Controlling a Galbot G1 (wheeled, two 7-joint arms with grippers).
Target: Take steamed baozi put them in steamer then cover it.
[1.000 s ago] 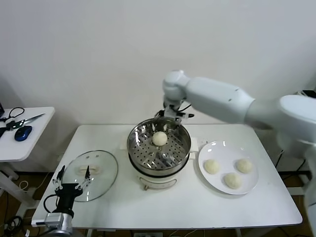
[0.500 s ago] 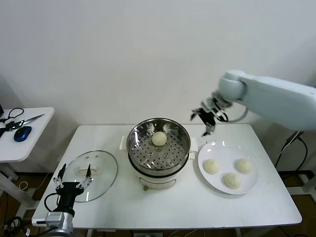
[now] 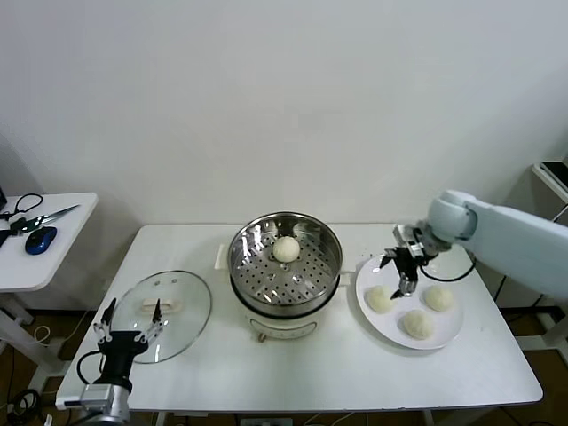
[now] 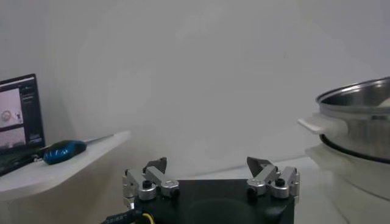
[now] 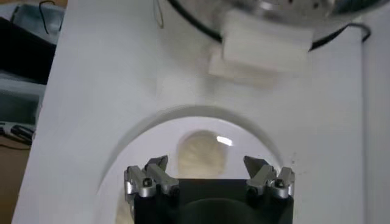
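The steel steamer (image 3: 286,266) stands mid-table on its white base, with one cream baozi (image 3: 286,248) on its perforated tray. Three more baozi lie on a white plate (image 3: 448,337) to its right: one at the plate's left (image 3: 380,300), two others (image 3: 437,297) (image 3: 417,324). My right gripper (image 3: 401,273) is open and empty, just above the plate's left bun, which shows between its fingers in the right wrist view (image 5: 203,154). The glass cover (image 3: 161,314) lies flat at the table's left. My left gripper (image 3: 127,330) is open and idle at the front left corner.
A white side table (image 3: 44,244) at the far left holds scissors and a blue mouse (image 3: 41,238). The steamer's white side handle (image 5: 266,44) lies just beyond the plate in the right wrist view. The steamer's rim (image 4: 359,97) shows in the left wrist view.
My right arm has swung from over the steamer, where it left a bun, to the right and down over the plate's left bun. The left arm has not moved.
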